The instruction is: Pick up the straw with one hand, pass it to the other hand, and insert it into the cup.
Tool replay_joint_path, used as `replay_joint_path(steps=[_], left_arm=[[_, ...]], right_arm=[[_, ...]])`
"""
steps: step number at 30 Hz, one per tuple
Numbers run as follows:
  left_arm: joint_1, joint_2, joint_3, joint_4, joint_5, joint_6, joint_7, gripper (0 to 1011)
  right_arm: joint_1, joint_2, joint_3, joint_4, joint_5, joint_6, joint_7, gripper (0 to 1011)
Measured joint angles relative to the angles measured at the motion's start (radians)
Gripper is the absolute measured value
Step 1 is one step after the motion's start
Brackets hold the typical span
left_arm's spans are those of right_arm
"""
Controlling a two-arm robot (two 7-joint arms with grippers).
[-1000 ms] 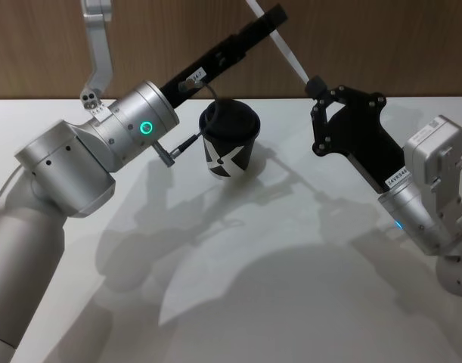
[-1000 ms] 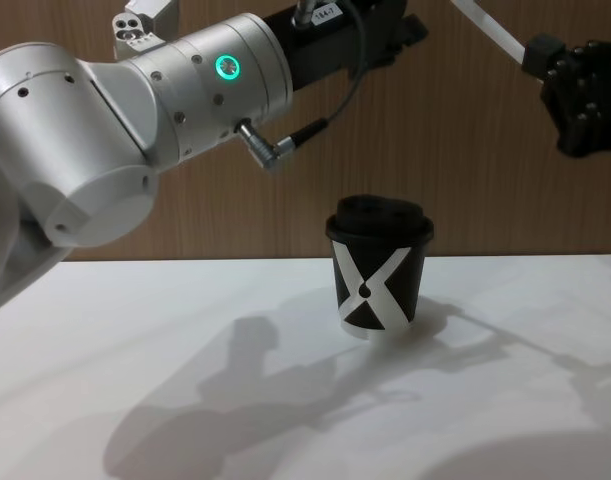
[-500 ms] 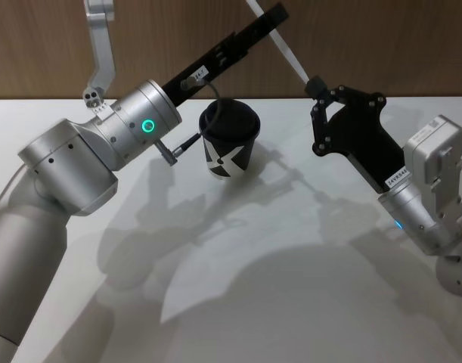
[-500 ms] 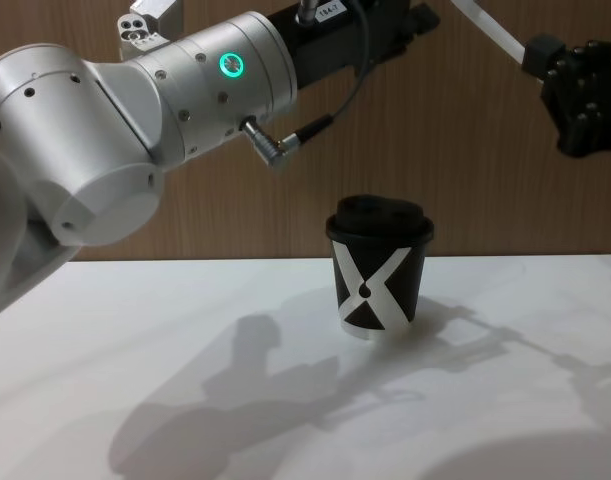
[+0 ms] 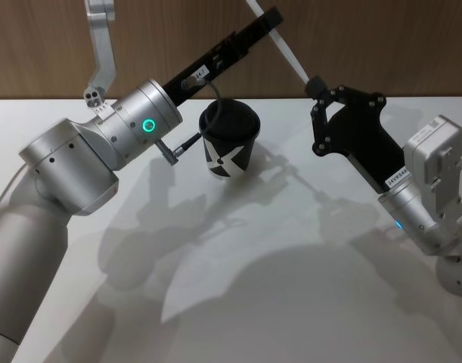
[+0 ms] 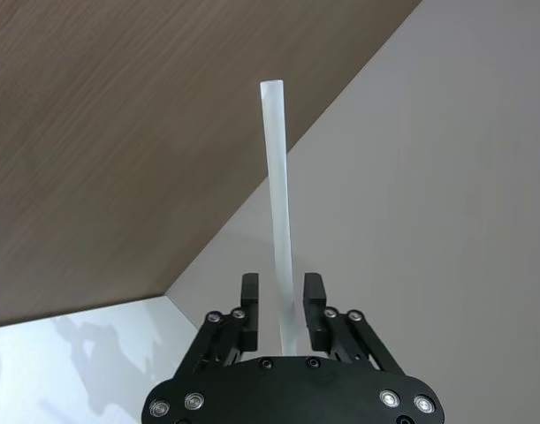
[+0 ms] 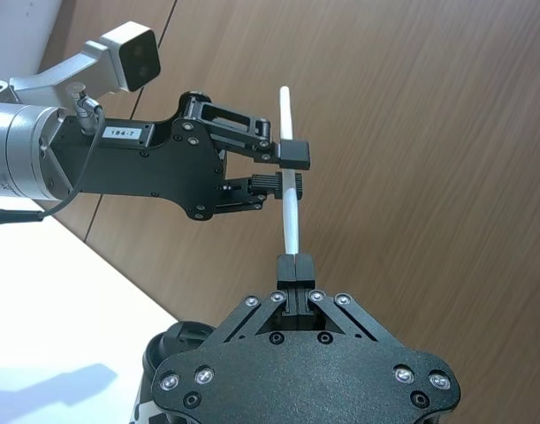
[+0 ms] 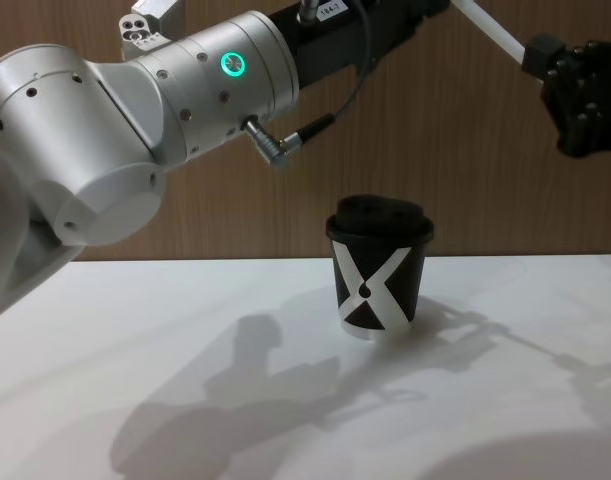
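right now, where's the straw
In the head view the straw hangs slanted in the air above and right of the cup, its lower end pinched in the right claw, its upper part between the open fingers of the left claw.

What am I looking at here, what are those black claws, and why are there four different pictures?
It is a robot with two arms, each ending in a two-finger gripper. One picture looks down from its head, one looks across from its chest, and one comes from each wrist. On the white table stands a black lidded cup. The right gripper pinches the lower end of a white straw in mid-air; the left gripper has its fingers open either side of it.
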Motion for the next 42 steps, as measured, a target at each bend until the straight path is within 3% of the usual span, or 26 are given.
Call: replay_joint_path(steps=[9,17,29,31,42], left_arm=[[-0.001,0.000,0.001,0.001,-0.002,0.000,-0.001,68],[-0.001,0.000,0.000,0.002,-0.002,0.000,-0.001,19],[-0.001,0.000,0.000,0.002,-0.002,0.000,-0.001,19],[-0.001,0.000,0.000,0.002,-0.002,0.000,-0.001,18],[-0.001,0.001,0.003,0.002,-0.002,-0.003,0.001,18]], right_arm=[[0.000,0.000,0.000,0.000,0.000,0.000,0.000,0],[0.000,0.000,0.000,0.000,0.000,0.000,0.000,22],[0.000,0.000,0.000,0.000,0.000,0.000,0.000,336],[0.000,0.000,0.000,0.000,0.000,0.000,0.000,438],[0.000,0.000,0.000,0.000,0.000,0.000,0.000,766]])
